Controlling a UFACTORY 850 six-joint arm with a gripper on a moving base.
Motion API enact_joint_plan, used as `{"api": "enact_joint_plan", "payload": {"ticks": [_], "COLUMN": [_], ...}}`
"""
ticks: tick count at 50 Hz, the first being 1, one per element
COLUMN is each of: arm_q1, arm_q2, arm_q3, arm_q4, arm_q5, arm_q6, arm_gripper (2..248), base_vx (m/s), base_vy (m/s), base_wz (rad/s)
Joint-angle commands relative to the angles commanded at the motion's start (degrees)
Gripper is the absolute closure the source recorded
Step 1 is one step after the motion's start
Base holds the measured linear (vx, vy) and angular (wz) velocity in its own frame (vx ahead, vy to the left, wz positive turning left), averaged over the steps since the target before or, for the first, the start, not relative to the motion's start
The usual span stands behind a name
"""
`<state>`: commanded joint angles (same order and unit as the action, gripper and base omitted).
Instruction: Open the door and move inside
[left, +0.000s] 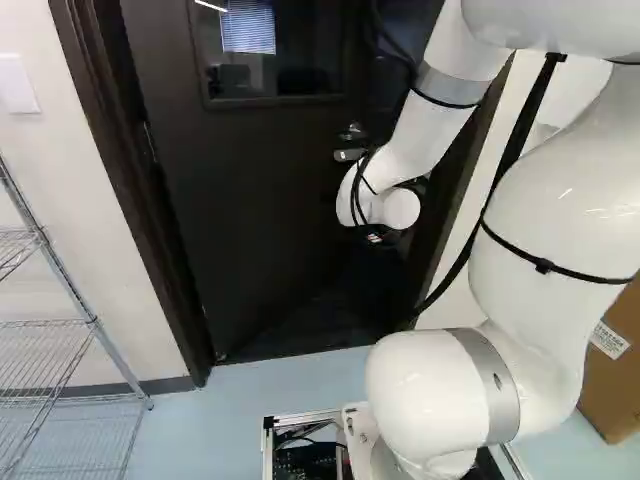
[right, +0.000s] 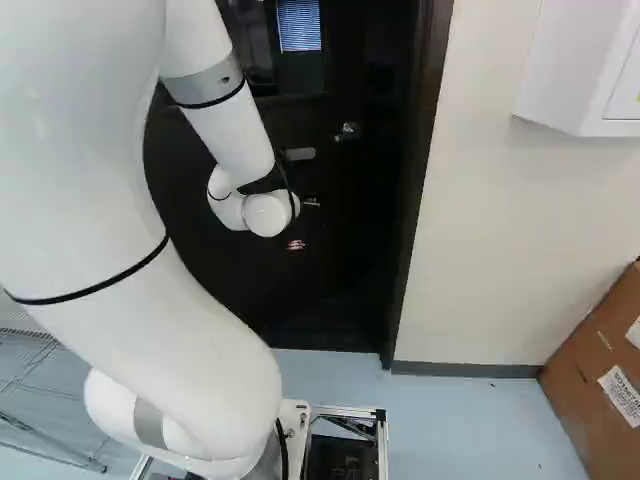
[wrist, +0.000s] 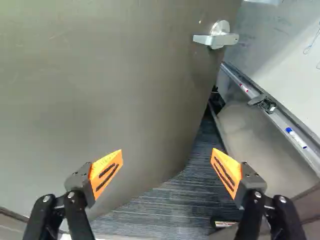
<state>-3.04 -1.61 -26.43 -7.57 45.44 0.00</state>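
Door (wrist: 100, 100) stands ajar in its frame (left: 135, 200), its free edge, the one with the handle (wrist: 217, 40), swung away from the arm (left: 540, 220), while the opposite edge sits by the frame's left side in the left base view. Past the free edge the wrist view shows striped carpet (wrist: 165, 210) and a whiteboard (wrist: 295, 55) with a tray (wrist: 265, 105) of markers, so the latch is clearly out of the frame. The tool (wrist: 167, 152) is spread, orange pads well apart with nothing between them, and it hangs lower than the handle, facing the door. That pose makes sense, I judge: with the latch free, the lever needs no grip, and a push on the panel would do. Pushing near the free edge, far from the hinges, should take the least force. The base stands on the blue floor (left: 250, 410) outside, so going in is the part left. The next move likely calls for widening the gap as the base rolls forward, keeping the arm off the frame's right side.
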Motion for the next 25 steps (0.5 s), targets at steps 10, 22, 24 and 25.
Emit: {"api": "enact_joint_plan", "payload": {"ticks": [10,22,24,25], "arm_q1": [0.0,0.0,0.0,0.0], "arm_q2": [0.0,0.0,0.0,0.0], "arm_q3": [0.0,0.0,0.0,0.0], "arm_q4": [0.0,0.0,0.0,0.0], "arm_q5": [0.0,0.0,0.0,0.0], "arm_q6": [0.0,0.0,0.0,0.0], "arm_gripper": [3,3,3,3], "base_vx": [0.117,0.117,0.12,0.115], "base_vy": [0.079,0.079,0.081,0.072], "base_wz": [-0.016,-0.016,-0.019,-0.016]}}
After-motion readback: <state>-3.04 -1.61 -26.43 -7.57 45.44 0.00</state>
